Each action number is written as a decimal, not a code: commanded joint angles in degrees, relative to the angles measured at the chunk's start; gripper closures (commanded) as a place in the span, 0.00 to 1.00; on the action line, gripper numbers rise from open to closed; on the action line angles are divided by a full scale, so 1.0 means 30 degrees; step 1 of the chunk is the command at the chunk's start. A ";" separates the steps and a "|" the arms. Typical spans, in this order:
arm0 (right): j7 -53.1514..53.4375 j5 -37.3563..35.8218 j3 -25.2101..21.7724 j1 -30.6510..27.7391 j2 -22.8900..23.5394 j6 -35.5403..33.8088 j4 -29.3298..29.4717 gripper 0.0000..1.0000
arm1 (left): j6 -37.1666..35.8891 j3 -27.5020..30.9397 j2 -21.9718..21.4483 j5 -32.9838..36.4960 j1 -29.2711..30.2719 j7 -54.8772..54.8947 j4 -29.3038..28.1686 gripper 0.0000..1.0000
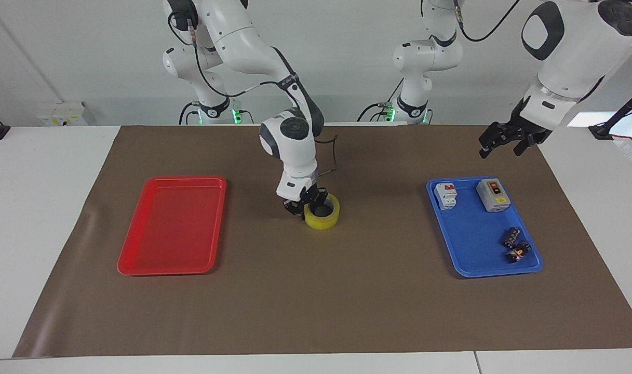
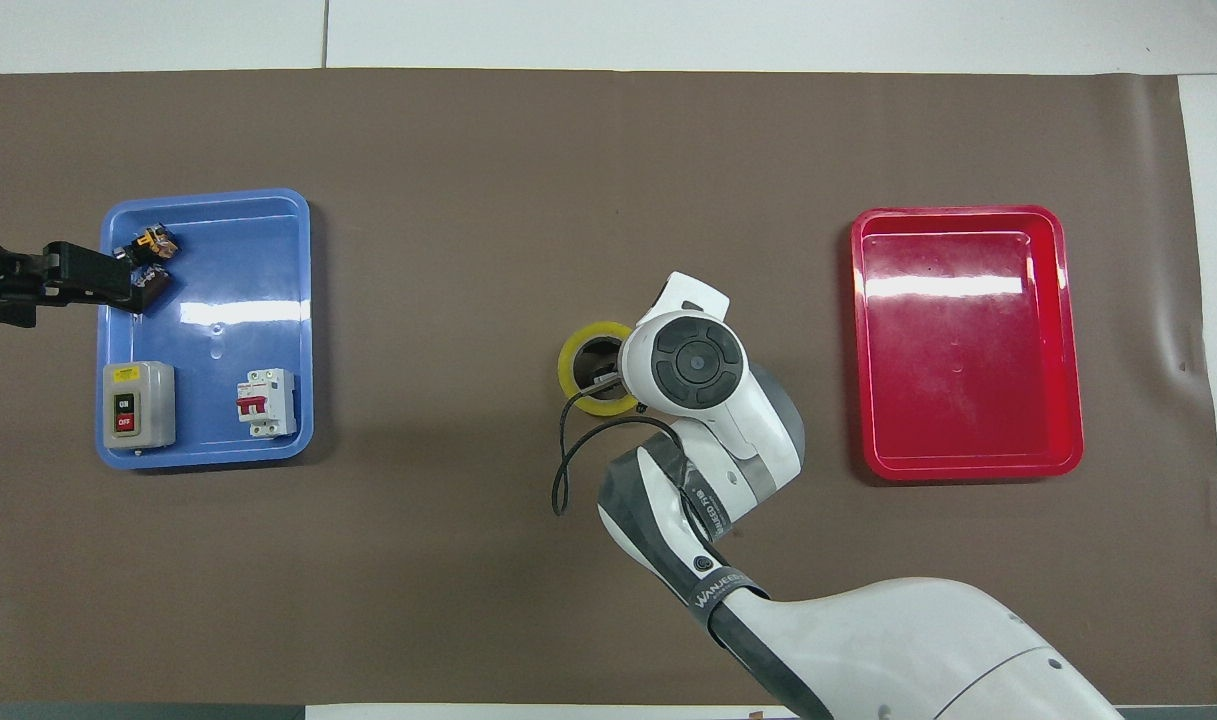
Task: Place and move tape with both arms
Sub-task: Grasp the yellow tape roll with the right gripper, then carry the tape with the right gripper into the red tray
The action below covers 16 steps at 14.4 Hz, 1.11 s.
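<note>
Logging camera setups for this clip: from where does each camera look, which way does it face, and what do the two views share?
Facing view: high across the table, looking at the robots; both arms' bases and claws show, the right claw at the tape, the left claw raised near the blue tray.
Overhead view: above the robots' end, looking steeply down; the right arm's forearm and wrist and the left claw show.
Shared: tape, blue tray, red tray, half a turn apart.

Facing cam: high, across the table, looking at both arm bases. Overhead cam: above robots' end, steeply down. Both cover the whole brown mat [image 1: 316, 291] [image 2: 528, 150], views half-turn flipped.
</note>
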 commanded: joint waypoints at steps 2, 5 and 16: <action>0.0859 0.0222 0.0101 0.0011 -0.0107 -0.2047 0.1072 1.00 | -0.0321 0.0114 -0.0177 -0.0481 -0.0056 -0.0831 0.0114 0.00; 0.1653 0.0222 -0.0102 -0.0456 -0.0720 -0.6521 0.4115 1.00 | -0.0291 0.0085 -0.0235 -0.0481 -0.0056 -0.0655 -0.0003 0.00; -1.0492 -0.0130 -0.0133 -0.9739 -0.3564 -1.1345 0.3836 1.00 | -0.0729 0.0114 -0.0851 -0.0276 -0.0056 -0.0567 -0.0501 0.00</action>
